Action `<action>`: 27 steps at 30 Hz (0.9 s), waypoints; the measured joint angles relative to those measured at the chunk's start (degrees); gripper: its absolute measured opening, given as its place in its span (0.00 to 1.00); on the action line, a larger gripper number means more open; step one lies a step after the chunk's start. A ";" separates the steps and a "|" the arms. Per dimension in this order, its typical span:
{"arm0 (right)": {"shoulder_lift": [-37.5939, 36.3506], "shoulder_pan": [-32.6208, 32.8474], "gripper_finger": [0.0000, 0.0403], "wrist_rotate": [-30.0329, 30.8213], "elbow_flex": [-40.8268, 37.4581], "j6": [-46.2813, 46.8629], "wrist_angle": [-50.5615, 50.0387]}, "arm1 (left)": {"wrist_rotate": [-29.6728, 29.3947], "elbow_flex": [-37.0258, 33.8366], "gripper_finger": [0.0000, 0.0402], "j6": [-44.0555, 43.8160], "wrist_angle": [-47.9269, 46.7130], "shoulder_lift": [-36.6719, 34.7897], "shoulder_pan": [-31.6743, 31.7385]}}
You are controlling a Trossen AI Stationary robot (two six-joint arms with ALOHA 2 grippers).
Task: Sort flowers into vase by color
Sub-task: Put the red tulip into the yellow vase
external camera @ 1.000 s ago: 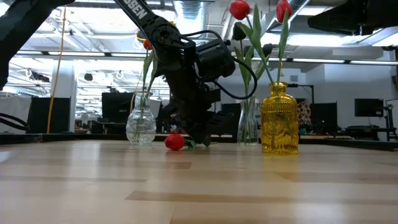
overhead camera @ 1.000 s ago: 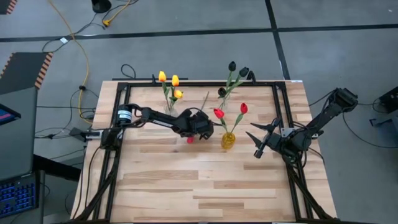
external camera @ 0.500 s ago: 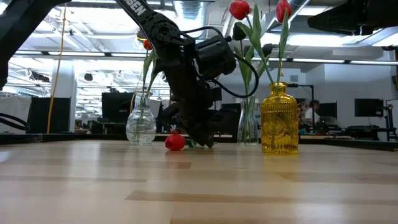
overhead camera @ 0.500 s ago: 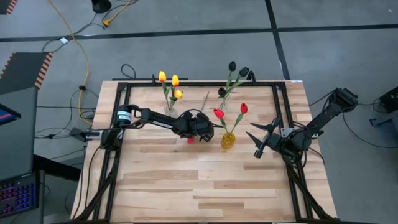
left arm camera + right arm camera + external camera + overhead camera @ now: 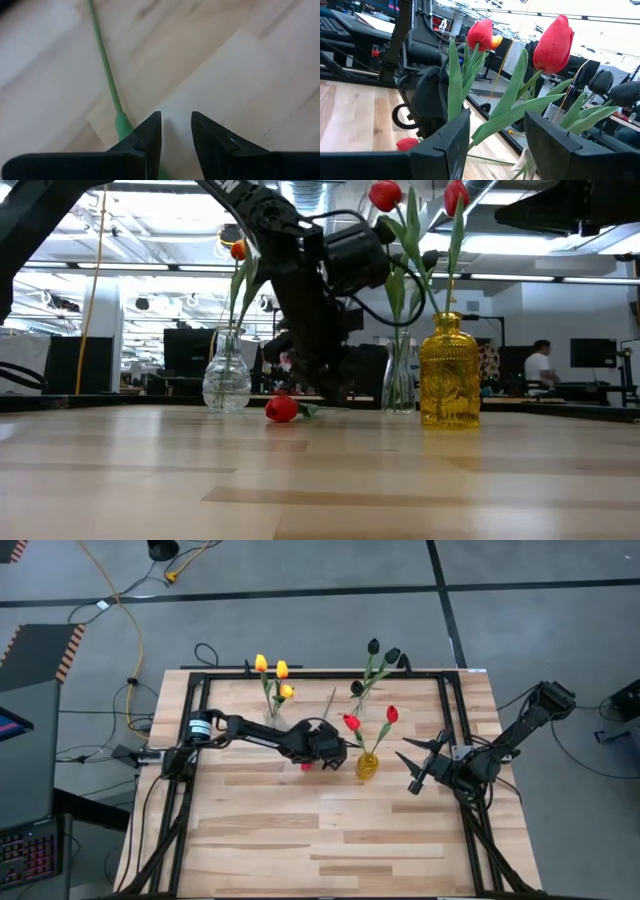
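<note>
Overall, the worktop (image 5: 330, 830) carries three vases. The yellow glass vase (image 5: 367, 766) is the landmark: it holds two red tulips (image 5: 352, 722). Behind it to the left is a clear vase with yellow tulips (image 5: 272, 668), and behind it a clear vase with near-black tulips (image 5: 383, 652).

The left claw (image 5: 175, 131) hangs low over the boards just left of the yellow vase, above the last loose red tulip (image 5: 306, 766), which lies flat. Its fingers stand a narrow gap apart and hold nothing; the green stem (image 5: 107, 85) runs just beside one finger, not between them.

To do this pick well, I judge the claw should shift sideways until the thin stem sits centred in the gap, drop to the wood, close gently, then lift the flower upright before threading it into the yellow vase.

The right claw (image 5: 414, 768) waits right of that vase, about half open and empty.
</note>
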 joint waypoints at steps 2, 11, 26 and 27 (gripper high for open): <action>-0.01 -0.02 0.53 0.00 0.00 -0.02 0.00 | -1.62 1.14 0.24 0.82 -0.58 0.00 0.03; 0.00 0.00 0.53 -0.02 0.00 -0.15 -0.02 | -4.57 1.11 0.24 -1.25 -3.36 0.00 2.05; 0.00 0.00 0.53 -0.04 0.00 -0.16 -0.02 | 1.70 0.19 0.24 -4.07 -3.31 0.00 5.09; 0.00 -0.02 0.53 -0.04 0.00 -0.17 -0.02 | 1.87 0.19 0.24 -4.13 -3.31 0.00 5.14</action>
